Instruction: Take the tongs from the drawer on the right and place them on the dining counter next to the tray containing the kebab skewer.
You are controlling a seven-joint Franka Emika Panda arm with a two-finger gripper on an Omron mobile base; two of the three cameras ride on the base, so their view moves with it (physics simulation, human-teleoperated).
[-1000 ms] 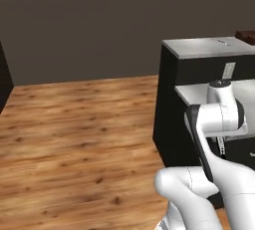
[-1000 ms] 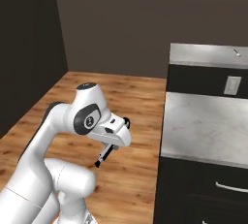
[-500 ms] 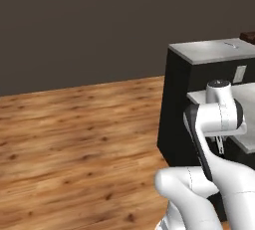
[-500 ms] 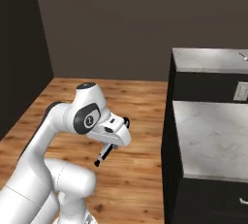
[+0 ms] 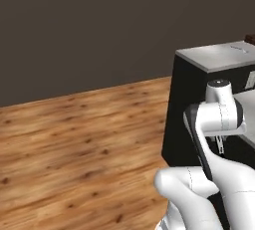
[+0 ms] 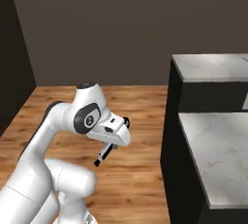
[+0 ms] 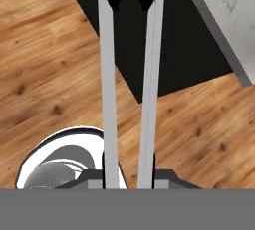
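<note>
My gripper (image 7: pixel 128 172) is empty, and its two slim silvery fingers run away from the hand to dark tips. In the right base view the gripper (image 6: pixel 111 142) hangs beside the arm's elbow, with its fingers (image 6: pixel 100 159) pointing down over the wood floor. In the left base view the fingers (image 5: pixel 219 147) hang in front of the black counter base. The dining counter (image 5: pixel 219 56) stands ahead to the right, and a dark brown sliver, perhaps the tray (image 5: pixel 250 38), shows at its far edge. The drawer and kebab skewer are out of view.
A lower pale marble-look top (image 6: pixel 218 165) adjoins the higher grey one (image 6: pixel 213 68), both on a black base (image 6: pixel 172 145). Wood floor (image 5: pixel 74 144) stretches to the left up to a dark wall (image 5: pixel 99 25). A dark panel (image 6: pixel 12 72) stands at the left edge.
The whole scene has shifted in both base views, so the base has moved and turned. The arm keeps its pose, and the gripper stays empty.
</note>
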